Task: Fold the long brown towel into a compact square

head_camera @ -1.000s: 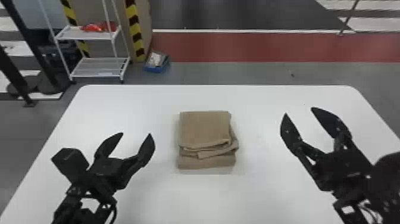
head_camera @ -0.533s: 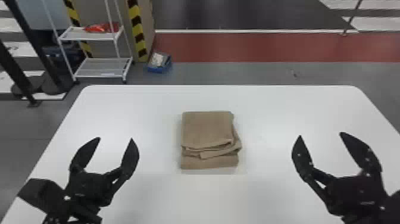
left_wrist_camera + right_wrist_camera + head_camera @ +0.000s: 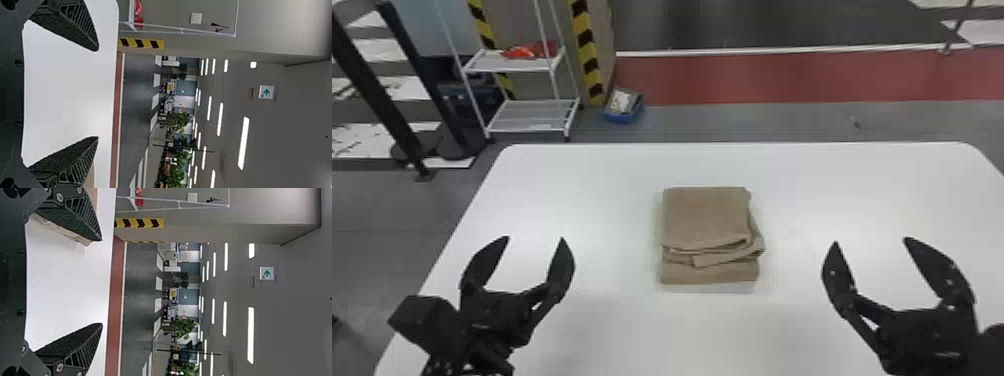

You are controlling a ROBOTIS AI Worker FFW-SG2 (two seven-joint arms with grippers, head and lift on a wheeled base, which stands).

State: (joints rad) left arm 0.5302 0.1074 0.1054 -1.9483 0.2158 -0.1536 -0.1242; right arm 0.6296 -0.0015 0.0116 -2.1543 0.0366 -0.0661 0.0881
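towel (image 3: 707, 218) folded, grippers (image 3: 535, 240) apart, open

In both wrist views, a white sign (image 3: 271, 87) is showing a green arrow (image 3: 266, 92), higher than the rack (image 3: 532, 112) and off to its right. The arrow is pointing left, toward the rack's side. Whatever is bearing the sign is too unclear to tell.

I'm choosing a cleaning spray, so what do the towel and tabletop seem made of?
The towel looks like matte fabric, perhaps cotton: it lies in soft, thick folds. The tabletop could be laminate or painted board: smooth, white, with a faint sheen.
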